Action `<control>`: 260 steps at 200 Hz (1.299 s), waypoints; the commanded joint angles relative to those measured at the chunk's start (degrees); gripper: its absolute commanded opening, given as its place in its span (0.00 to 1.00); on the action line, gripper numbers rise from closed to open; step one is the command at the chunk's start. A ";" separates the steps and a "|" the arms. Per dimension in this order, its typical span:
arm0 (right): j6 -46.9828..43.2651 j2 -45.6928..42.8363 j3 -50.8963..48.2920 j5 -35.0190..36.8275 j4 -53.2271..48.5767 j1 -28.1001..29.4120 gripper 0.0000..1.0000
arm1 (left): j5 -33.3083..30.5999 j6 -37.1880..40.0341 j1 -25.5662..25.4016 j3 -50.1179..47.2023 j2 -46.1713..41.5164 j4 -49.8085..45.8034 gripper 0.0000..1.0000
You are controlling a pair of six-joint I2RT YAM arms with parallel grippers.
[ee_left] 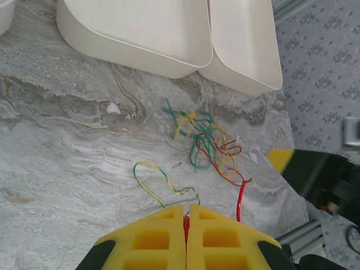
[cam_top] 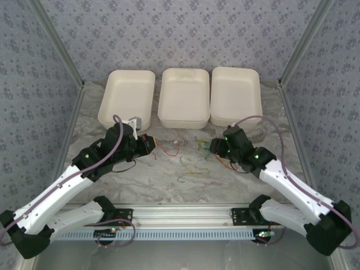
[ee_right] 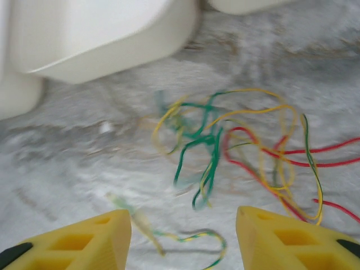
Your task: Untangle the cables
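Observation:
A tangle of thin red, green and yellow cables (cam_top: 202, 142) lies on the marble table in front of the trays. My left gripper (cam_top: 152, 147) is shut on a red cable (cam_top: 167, 152). In the left wrist view this red cable (ee_left: 241, 199) runs from between the closed yellow fingers (ee_left: 163, 236) toward the tangle (ee_left: 205, 140). A loose yellow-green cable (ee_left: 152, 175) curls just ahead of them. My right gripper (cam_top: 215, 148) is open beside the tangle's right side. In the right wrist view its fingers (ee_right: 84, 242) stand wide apart, with the tangle (ee_right: 225, 140) ahead and the yellow-green cable (ee_right: 197, 236) between them.
Three white trays stand in a row at the back: left (cam_top: 103, 107), middle (cam_top: 183, 122), right (cam_top: 236, 121). The yellow-green cable (cam_top: 191, 169) lies on open marble nearer the front. An aluminium rail (cam_top: 180, 212) marks the near table edge.

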 commanded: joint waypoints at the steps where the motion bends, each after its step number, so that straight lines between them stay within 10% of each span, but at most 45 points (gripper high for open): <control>1: 2.06 -4.97 1.82 7.76 -0.73 8.68 0.55 | 2.53 -0.75 0.32 -1.91 -0.44 4.70 0.00; 51: 1.07 3.10 3.01 0.00 13.99 19.68 0.62 | 4.21 -1.51 0.26 -3.47 0.44 7.52 0.00; 117: 2.23 11.39 7.30 -2.41 17.38 19.66 0.58 | 4.64 -1.82 -0.03 -4.44 -0.83 7.70 0.00; 260: 6.35 0.13 1.92 0.84 15.69 19.58 0.64 | 4.06 -1.86 -0.70 -5.83 -1.15 7.15 0.00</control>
